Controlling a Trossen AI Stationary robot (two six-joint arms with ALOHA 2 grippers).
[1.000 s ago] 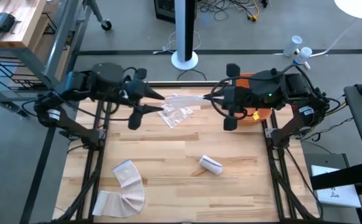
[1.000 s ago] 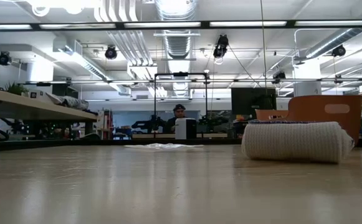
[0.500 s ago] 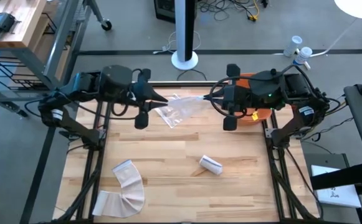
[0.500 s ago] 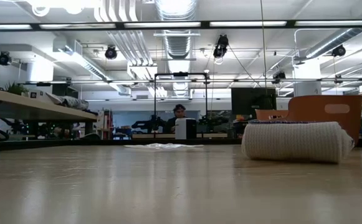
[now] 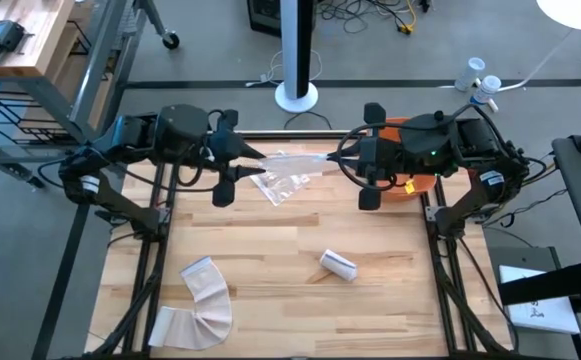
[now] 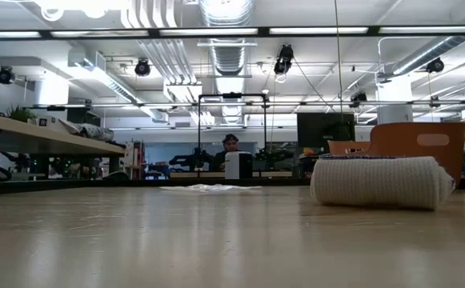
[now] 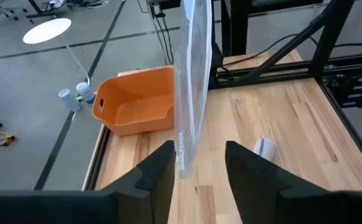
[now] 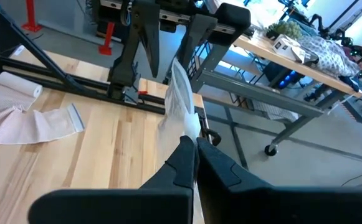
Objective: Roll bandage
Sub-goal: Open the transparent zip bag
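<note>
A clear plastic bag (image 5: pixel 300 158) hangs high above the table's far part, between my two grippers. My right gripper (image 8: pixel 195 146) is shut on it. My left gripper (image 7: pixel 196 162) is open, one finger on either side of the bag's other end (image 7: pixel 184 149). A rolled bandage (image 5: pixel 338 265) lies on its side mid-table and looms large in the low view (image 6: pixel 380 182). A loose, unrolled bandage (image 5: pixel 202 300) lies spread at the near left, clear of both grippers. My right gripper pinches the bag's right-hand end (image 8: pixel 184 127) between its two fingers, coming nearly level from the table's right. The bag stands on edge, lifted clear of the table, and reaches toward the left gripper. My left gripper: whether a finger touches the bag's edge (image 7: pixel 181 165), I cannot tell.
An orange bin (image 5: pixel 410 185) stands at the far right, under the right arm, and shows in the left wrist view (image 7: pixel 137 102). Crumpled clear plastic (image 5: pixel 282 185) shows below the held bag; the low view has a flat clear piece (image 6: pixel 208 189) at the far edge.
My left gripper has swung a little toward the right arm and partly back, staying at the same height. The bag's left end has swayed with it, while the right gripper has kept its hold and its place.
</note>
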